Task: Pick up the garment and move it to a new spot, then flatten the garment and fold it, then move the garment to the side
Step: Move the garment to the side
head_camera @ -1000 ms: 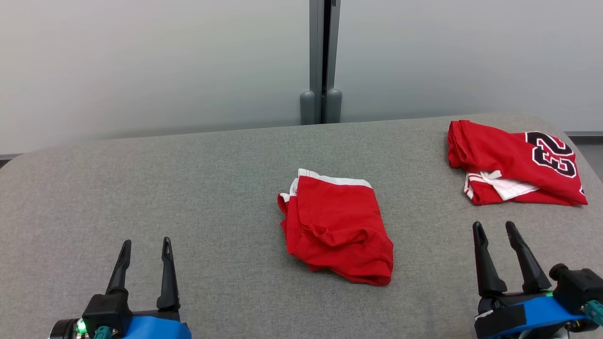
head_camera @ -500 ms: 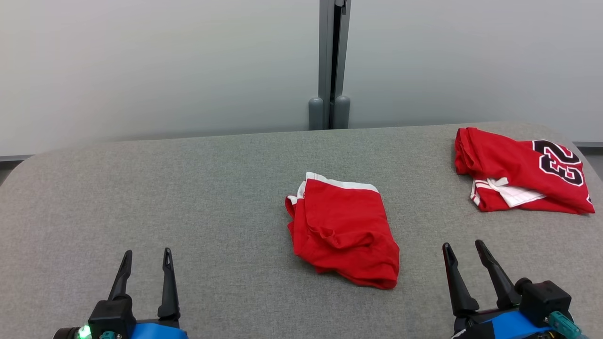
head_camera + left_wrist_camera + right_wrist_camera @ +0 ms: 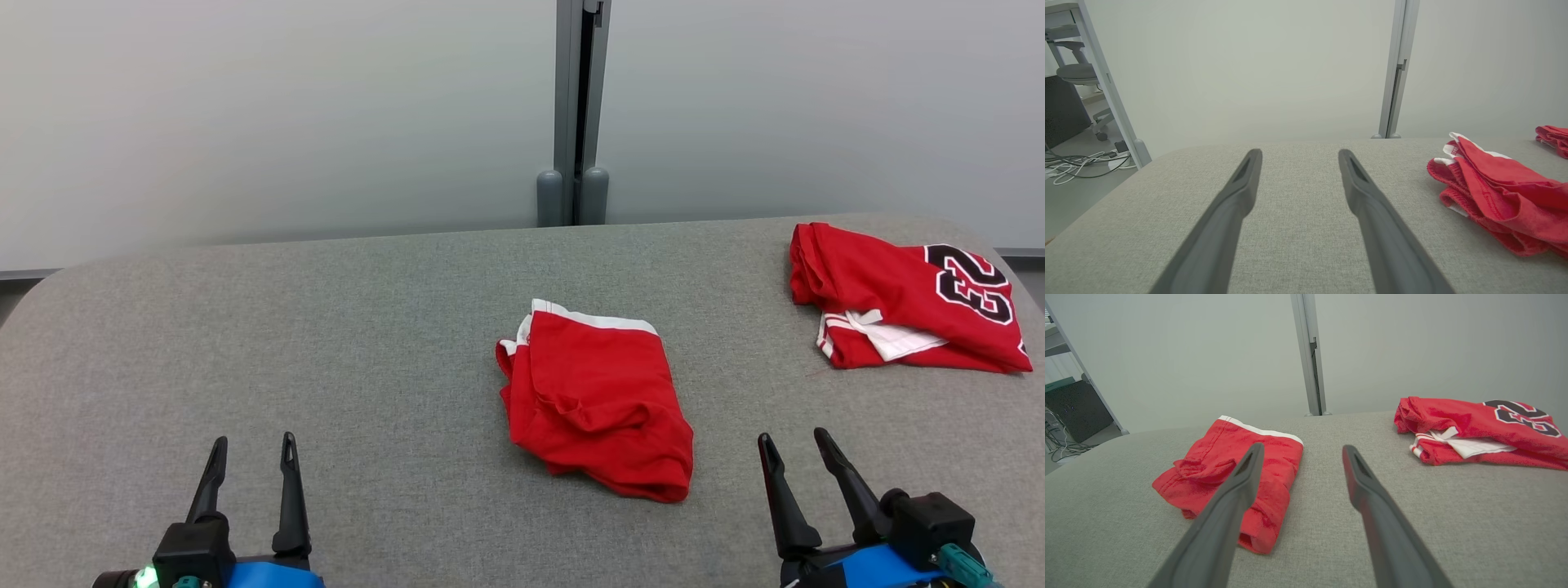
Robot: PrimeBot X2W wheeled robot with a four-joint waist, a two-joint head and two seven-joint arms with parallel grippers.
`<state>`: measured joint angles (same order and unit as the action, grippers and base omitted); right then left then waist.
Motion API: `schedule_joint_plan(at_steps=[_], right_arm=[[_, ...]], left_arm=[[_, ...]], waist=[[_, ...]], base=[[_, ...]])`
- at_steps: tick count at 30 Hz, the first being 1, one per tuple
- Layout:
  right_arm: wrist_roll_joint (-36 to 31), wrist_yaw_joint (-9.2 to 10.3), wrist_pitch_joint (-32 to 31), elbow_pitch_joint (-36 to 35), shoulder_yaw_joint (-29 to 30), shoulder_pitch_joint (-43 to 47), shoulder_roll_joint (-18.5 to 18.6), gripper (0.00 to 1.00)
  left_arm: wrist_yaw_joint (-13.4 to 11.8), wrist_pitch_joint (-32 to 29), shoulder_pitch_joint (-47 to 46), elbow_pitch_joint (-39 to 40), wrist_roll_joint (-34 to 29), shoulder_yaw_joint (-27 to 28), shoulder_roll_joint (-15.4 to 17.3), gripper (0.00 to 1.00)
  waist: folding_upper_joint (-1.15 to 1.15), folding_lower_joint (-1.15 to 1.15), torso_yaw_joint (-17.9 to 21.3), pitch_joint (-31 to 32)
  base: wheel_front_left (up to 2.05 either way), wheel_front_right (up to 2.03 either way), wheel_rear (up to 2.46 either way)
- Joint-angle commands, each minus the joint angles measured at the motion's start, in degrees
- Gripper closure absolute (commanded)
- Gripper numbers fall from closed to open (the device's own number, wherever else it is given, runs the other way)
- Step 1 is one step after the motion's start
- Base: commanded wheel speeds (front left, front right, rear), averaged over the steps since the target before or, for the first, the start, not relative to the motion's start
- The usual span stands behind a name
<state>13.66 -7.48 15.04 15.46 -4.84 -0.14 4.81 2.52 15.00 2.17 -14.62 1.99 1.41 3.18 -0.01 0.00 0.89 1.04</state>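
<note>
A folded red garment (image 3: 596,400) with a white waistband lies in the middle of the grey padded table (image 3: 326,327); it also shows in the wrist views (image 3: 1494,192) (image 3: 1208,457). My left gripper (image 3: 253,441) (image 3: 1299,153) hovers open near the front left, well left of the garment. My right gripper (image 3: 792,435) (image 3: 1302,446) hovers open at the front right, a little right of the garment's near corner. Neither touches cloth.
A second red garment, a jersey (image 3: 898,298) (image 3: 1453,416) with black numerals, lies folded at the table's far right corner. A grey partition post (image 3: 575,114) stands behind the table. A shelf frame and cables (image 3: 1086,163) are off the left end.
The head camera has shifted, so the whole scene sits slightly lower and to the right. My right gripper has drawn back and to the left, still open. The garments have not moved.
</note>
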Motion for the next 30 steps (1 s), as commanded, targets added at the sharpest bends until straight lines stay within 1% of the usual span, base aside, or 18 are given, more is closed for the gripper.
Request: schedule_joint_plan(at_steps=[1,5,11,15,19,25,30], right_arm=[[0.19,-0.03,0.18,0.17,0.10,-0.22,0.07,0.00],[-0.13,-0.03,0.18,0.46,0.21,-0.33,0.23,0.00],[-0.12,-0.03,0.17,0.70,0.27,-2.16,1.51,0.00],[0.02,-0.03,0.18,0.72,0.06,-5.30,2.70,0.00],[-0.05,-0.03,0.18,2.32,-0.98,-10.84,4.24,0.00],[-0.45,-0.03,-1.50,9.98,-3.21,-20.94,5.61,0.00],[-0.16,-0.03,-2.73,18.79,-4.83,-26.43,5.23,0.00]], left_arm=[[-0.23,0.24,0.37,0.04,-0.07,0.07,0.07,0.00],[-0.30,0.24,0.32,0.12,-0.24,-0.17,0.07,0.00],[0.09,0.24,-0.67,0.04,-0.03,-0.32,0.19,0.00],[0.48,0.24,-1.89,-0.15,-0.24,-1.13,0.15,0.00],[0.63,0.24,-3.64,-0.03,0.11,-1.74,0.08,0.00],[0.38,0.24,-5.51,0.08,0.50,-2.92,-0.08,0.00],[0.23,0.24,-6.93,-0.05,0.96,-3.36,-0.14,0.00]], waist=[[0.01,0.00,0.00,0.01],[0.01,0.00,-0.18,-0.07],[0.01,0.00,-1.01,-0.81],[0.01,0.00,-2.34,-1.73],[0.01,0.00,-3.89,-3.74],[0.01,0.00,-5.91,-6.81],[0.01,0.00,-7.58,-8.96]], base=[[0.00,0.00,0.00],[0.00,0.00,0.00],[0.00,0.00,0.00],[0.00,0.00,0.00],[0.00,0.00,0.00],[0.00,0.00,0.00],[0.00,0.00,0.00]])
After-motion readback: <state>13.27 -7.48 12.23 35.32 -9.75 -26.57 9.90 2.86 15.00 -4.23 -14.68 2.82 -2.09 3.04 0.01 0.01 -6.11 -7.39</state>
